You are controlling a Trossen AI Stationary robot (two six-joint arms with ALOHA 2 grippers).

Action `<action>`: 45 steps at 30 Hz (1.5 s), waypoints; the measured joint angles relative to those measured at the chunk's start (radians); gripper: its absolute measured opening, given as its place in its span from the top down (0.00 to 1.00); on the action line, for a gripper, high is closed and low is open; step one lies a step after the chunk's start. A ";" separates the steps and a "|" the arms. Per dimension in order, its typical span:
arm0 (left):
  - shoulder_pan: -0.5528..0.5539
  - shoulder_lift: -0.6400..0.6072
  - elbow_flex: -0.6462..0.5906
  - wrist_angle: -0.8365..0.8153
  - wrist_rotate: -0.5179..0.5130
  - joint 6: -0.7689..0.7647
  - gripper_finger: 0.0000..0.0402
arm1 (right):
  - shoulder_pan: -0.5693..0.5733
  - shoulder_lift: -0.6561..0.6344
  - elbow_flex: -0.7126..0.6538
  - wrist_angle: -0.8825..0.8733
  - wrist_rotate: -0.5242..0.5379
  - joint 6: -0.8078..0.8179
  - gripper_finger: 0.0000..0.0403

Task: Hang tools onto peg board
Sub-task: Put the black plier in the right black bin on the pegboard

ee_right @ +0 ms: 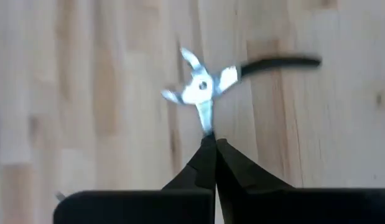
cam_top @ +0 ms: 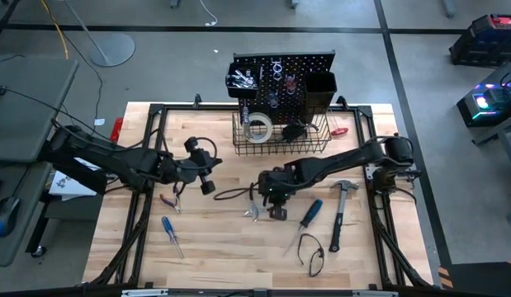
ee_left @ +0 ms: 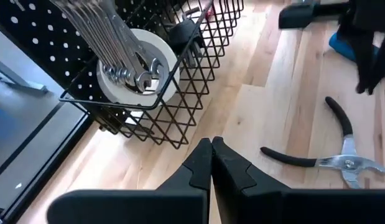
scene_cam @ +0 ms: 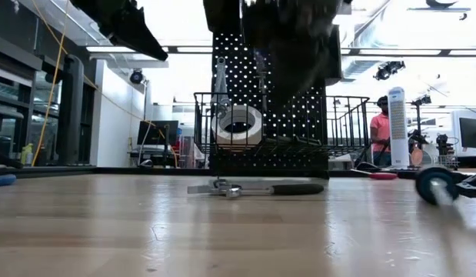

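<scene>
The peg board (cam_top: pixel 281 74) stands at the table's far edge with a wire basket (cam_top: pixel 305 142) holding a white tape roll (cam_top: pixel 257 126). Silver wrenches (ee_left: pixel 120 46) hang on the board over the tape roll. Black-handled pliers (ee_left: pixel 341 158) lie flat on the tabletop near the middle, also seen in the low view (scene_cam: pixel 253 188). My right gripper (ee_right: pixel 211 138) hovers shut above them; their silver head (ee_right: pixel 198 87) shows beyond its tips. My left gripper (ee_left: pixel 211 142) hangs shut in the air, left of the basket, holding nothing.
On the table lie red-handled pliers (cam_top: pixel 171 200), a blue screwdriver (cam_top: pixel 172 235), a second blue screwdriver (cam_top: pixel 309 216), a black-handled hammer (cam_top: pixel 339 213) and a black loop (cam_top: pixel 311 252). A red tool (cam_top: pixel 341 130) lies right of the basket. A person (scene_cam: pixel 380 127) stands beyond the table.
</scene>
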 joint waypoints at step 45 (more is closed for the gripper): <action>-0.056 0.757 -0.013 0.644 0.424 -0.080 1.00 | 0.011 0.039 -0.111 -0.028 0.008 0.106 0.99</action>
